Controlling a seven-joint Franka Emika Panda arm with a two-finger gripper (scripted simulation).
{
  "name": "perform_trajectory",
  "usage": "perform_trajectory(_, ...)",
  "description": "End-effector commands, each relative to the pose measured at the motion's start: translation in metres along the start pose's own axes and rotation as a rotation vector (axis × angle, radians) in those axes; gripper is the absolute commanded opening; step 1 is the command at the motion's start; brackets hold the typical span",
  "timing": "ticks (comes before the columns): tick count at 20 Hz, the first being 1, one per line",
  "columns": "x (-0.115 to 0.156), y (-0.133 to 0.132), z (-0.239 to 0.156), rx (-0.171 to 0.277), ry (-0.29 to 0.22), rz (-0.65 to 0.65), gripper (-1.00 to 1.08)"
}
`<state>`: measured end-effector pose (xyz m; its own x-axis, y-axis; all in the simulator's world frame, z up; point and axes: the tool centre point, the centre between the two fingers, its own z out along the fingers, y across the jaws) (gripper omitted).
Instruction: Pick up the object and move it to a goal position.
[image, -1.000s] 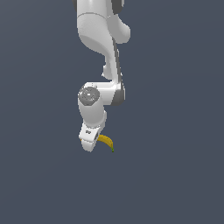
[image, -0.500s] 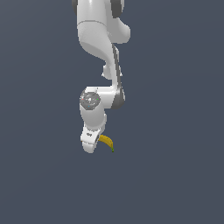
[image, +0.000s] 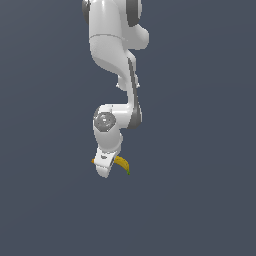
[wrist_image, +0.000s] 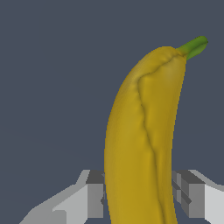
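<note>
The object is a small curved yellow banana (image: 123, 164) with a dark green stem tip. It sticks out from under the white hand of the arm, low in the middle of the exterior view. My gripper (image: 107, 169) is shut on it. The wrist view shows the banana (wrist_image: 144, 127) large and close, running away from the camera with its green stem at the far end. One grey finger (wrist_image: 95, 194) presses on each side of its near part, the other finger (wrist_image: 191, 192) opposite. The fingertips are hidden in the exterior view.
The white arm (image: 112, 50) comes down from the top of the exterior view, over the hand. Around it there is only a plain dark blue-grey background, with no other object, edge or goal mark in either view.
The arm's lower joint has sunk a little and the upper links have shifted slightly. The banana stays gripped at almost the same spot in the exterior view.
</note>
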<state>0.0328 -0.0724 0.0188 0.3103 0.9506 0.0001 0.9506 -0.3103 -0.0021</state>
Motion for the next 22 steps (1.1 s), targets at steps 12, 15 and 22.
perform_trajectory(12,0.004,0.000,-0.002,-0.001,0.001,0.000,-1.00)
perform_trajectory(15,0.017,-0.001,-0.009,-0.001,0.001,0.000,-1.00)
perform_trajectory(22,0.075,-0.005,-0.042,-0.001,0.001,0.000,-1.00)
